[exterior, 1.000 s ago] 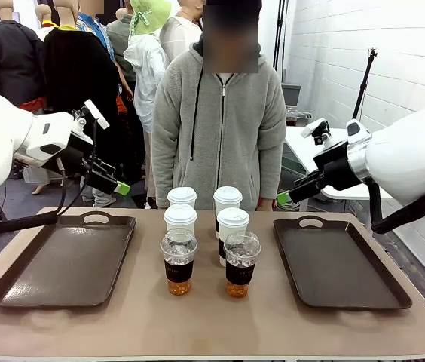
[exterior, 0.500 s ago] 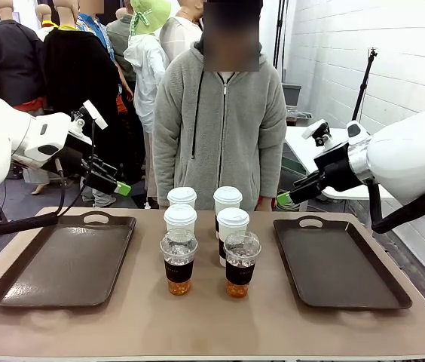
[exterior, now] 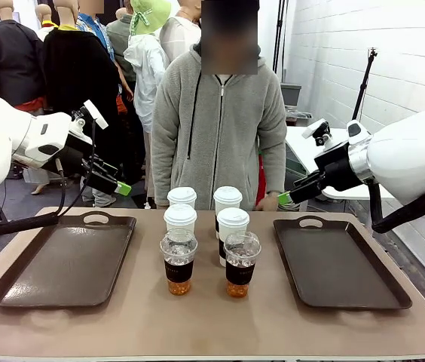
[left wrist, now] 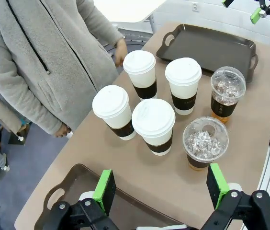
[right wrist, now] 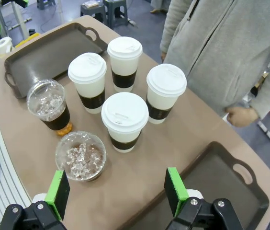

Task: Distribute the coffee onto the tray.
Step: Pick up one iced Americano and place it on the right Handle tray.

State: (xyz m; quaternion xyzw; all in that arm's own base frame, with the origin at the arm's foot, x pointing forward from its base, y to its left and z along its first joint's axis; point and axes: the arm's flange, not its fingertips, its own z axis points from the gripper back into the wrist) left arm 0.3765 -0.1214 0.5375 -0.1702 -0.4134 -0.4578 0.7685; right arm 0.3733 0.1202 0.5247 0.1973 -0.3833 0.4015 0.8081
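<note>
Four white lidded paper cups with black sleeves (exterior: 180, 219) stand in a square at the table's middle, and two clear dome-lidded cups of amber liquid (exterior: 178, 262) stand in front of them. A dark tray (exterior: 62, 264) lies to their left and a second tray (exterior: 337, 264) to their right, both bare. My left gripper (exterior: 120, 188) hangs open in the air above the left tray's far end. My right gripper (exterior: 284, 198) hangs open above the right tray's far left corner. The left wrist view shows the cups (left wrist: 154, 124) beyond my open left gripper (left wrist: 161, 187). In the right wrist view, the cups (right wrist: 124, 117) sit beyond my open right gripper (right wrist: 117, 191).
A person in a grey hoodie (exterior: 220, 128) stands at the far side, right behind the cups. One of the person's hands (exterior: 269, 202) is at the table's far edge, close to my right gripper. The table's front strip (exterior: 212, 324) is bare.
The person's hand has come up to the table's far edge, right of the cups. Both arms have stayed where they were.
</note>
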